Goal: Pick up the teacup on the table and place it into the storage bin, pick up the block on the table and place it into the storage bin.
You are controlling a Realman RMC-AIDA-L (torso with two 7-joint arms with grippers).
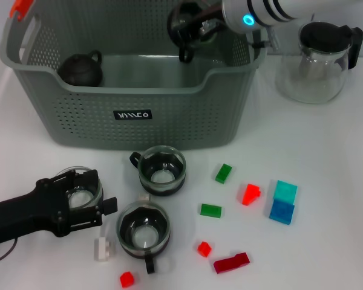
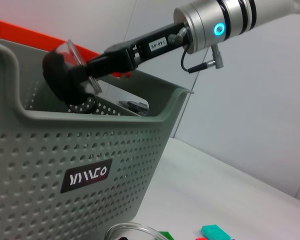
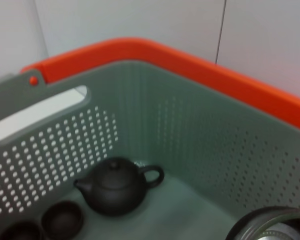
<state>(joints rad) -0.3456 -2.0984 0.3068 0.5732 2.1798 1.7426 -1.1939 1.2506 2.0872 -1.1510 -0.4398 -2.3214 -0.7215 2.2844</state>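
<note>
My right gripper [image 1: 190, 30] is shut on a glass teacup [image 1: 184, 27] with a black base and holds it over the back right of the grey-green storage bin [image 1: 169, 115]. The left wrist view shows that teacup [image 2: 65, 70] tilted above the bin's rim [image 2: 90, 122]. On the table stand three more teacups: one [image 1: 162, 170] near the bin, one [image 1: 143, 228] nearer the front, one [image 1: 80, 190] beneath my open left gripper [image 1: 88, 193]. Blocks lie scattered at the front right, among them a green block [image 1: 224, 173] and a red block [image 1: 250, 194].
Inside the bin sit a dark teapot [image 3: 115, 192] and small dark cups [image 3: 62, 220]. A glass teapot [image 1: 317, 60] with a black lid stands right of the bin. Cyan [image 1: 285, 192], blue [image 1: 282, 211], dark red [image 1: 232, 263] and white [image 1: 103, 248] blocks lie near the front.
</note>
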